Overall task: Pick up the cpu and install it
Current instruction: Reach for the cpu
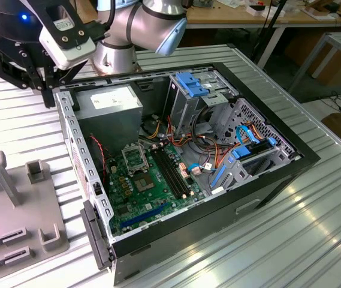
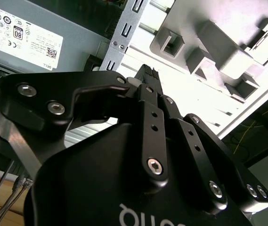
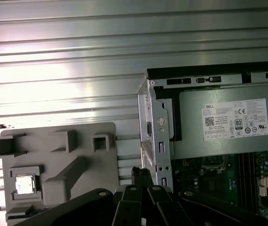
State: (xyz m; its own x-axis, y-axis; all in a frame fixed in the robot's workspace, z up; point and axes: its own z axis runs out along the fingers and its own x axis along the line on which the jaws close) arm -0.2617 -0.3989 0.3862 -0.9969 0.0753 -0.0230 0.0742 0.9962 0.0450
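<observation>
The ribbed metal worktop carried an open computer case that lay on its side, and beside it a grey holder plate with several raised pockets. Inside the case were a power supply and the green board, and the socket frame on the board looked hollow, so no chip seemed installed. The gripper hung near the corner of the case beside the power supply. In both wrist views its fingers appeared closed together, with nothing between them. The cpu sat flat in one pocket of the holder plate, silver top upward, well apart from the gripper. I judged it to be light and fully stiff, so weight would be no problem. The smooth metal top would probably be slippery, and the underside with its contacts should be fragile. The best hold would therefore be on two opposite edges, with gentle force and the chip kept level. How much edge the pocket walls left free, I could not tell.
</observation>
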